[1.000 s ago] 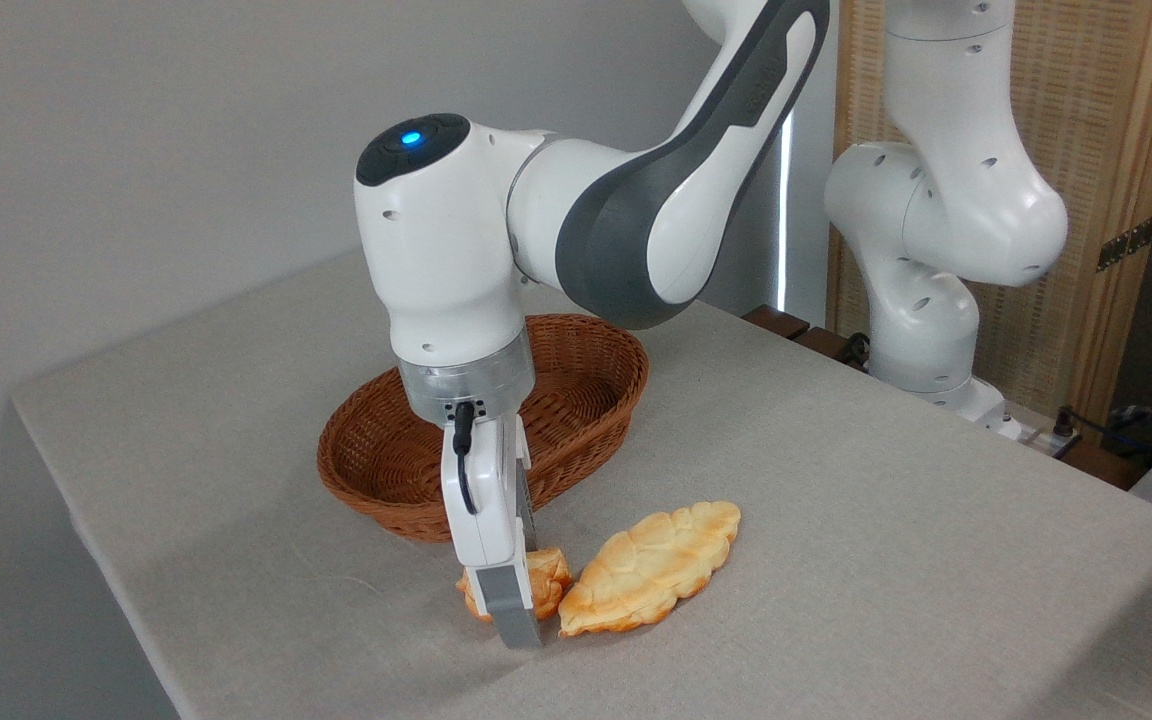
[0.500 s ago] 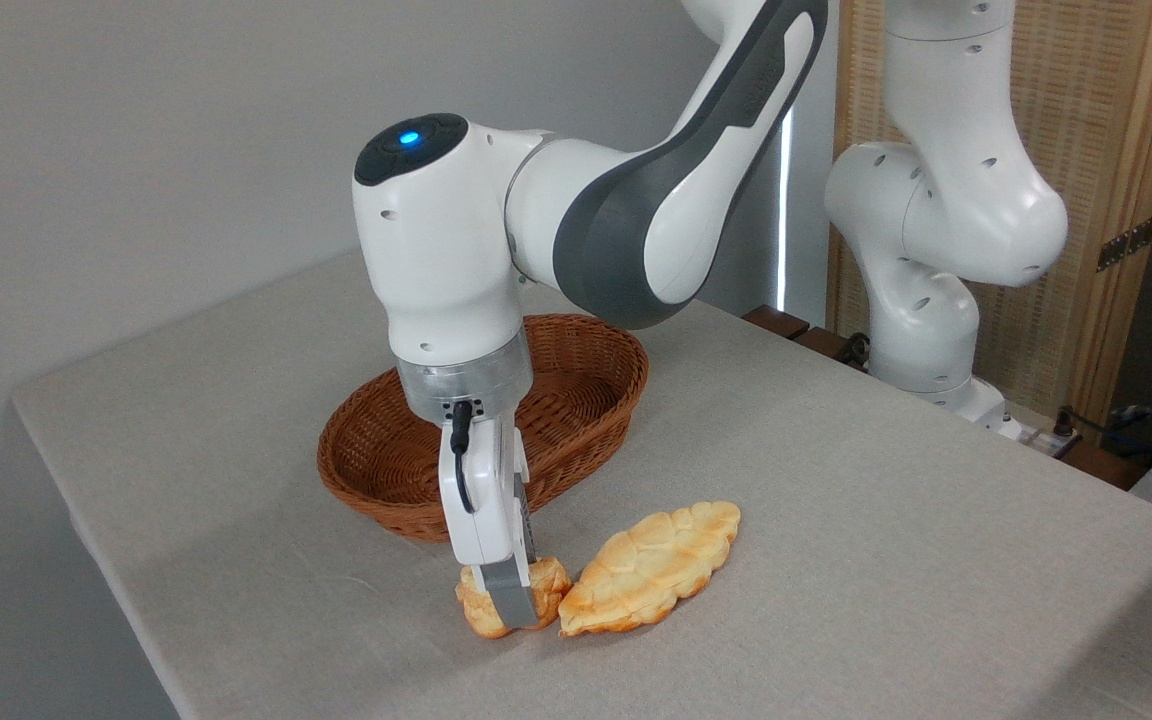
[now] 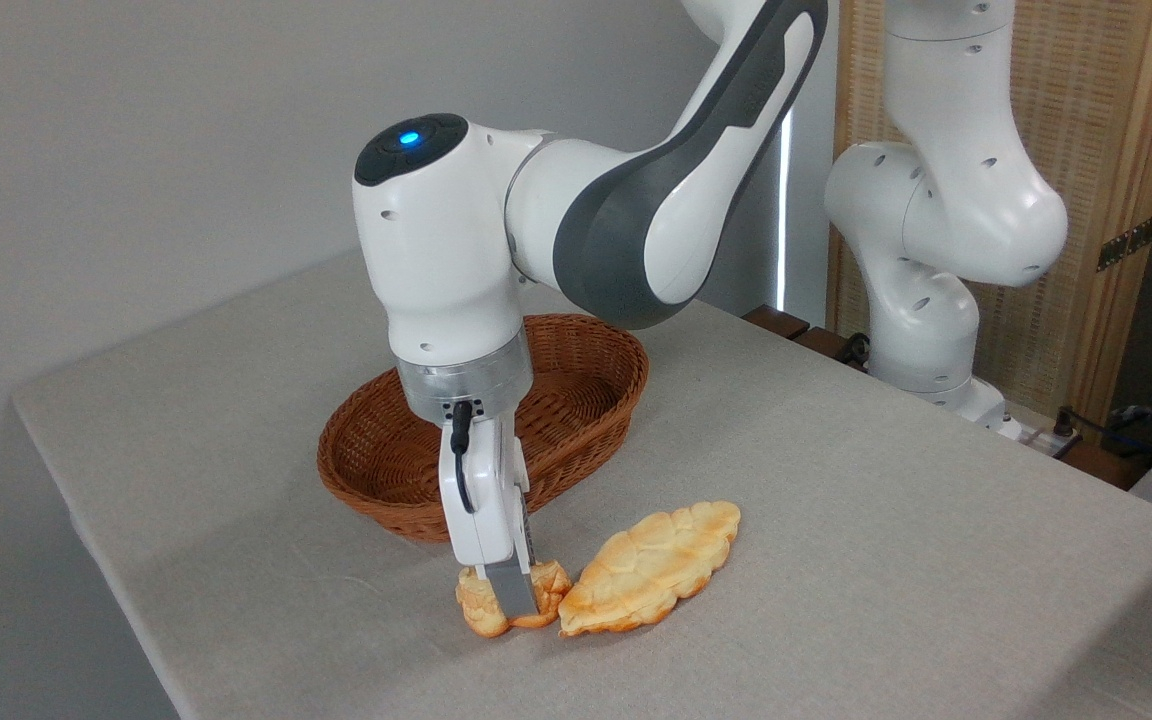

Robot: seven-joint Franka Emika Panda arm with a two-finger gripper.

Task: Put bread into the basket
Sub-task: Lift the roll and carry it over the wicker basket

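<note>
1. One small round bun [image 3: 481, 605], lower centre.
2. One long braided bread [image 3: 651, 568], just right of it.
3. One wicker basket [image 3: 576, 400], centre.
4. Two robot arms [image 3: 636, 210].

Flat braided bread [image 3: 651, 567] on table [image 3: 886, 520]

A plain pale grey wall [image 3: 136, 150] fills the left and back of the scene. The worktop [image 3: 886, 520] is covered with a light beige-grey cloth. At the right stands a folding screen [image 3: 1106, 200] of light wood and woven panels, with a dark hinge. A bright vertical strip of light [image 3: 785, 220] shows beside it. Dark cables [image 3: 1136, 430] lie at the far right.
</note>
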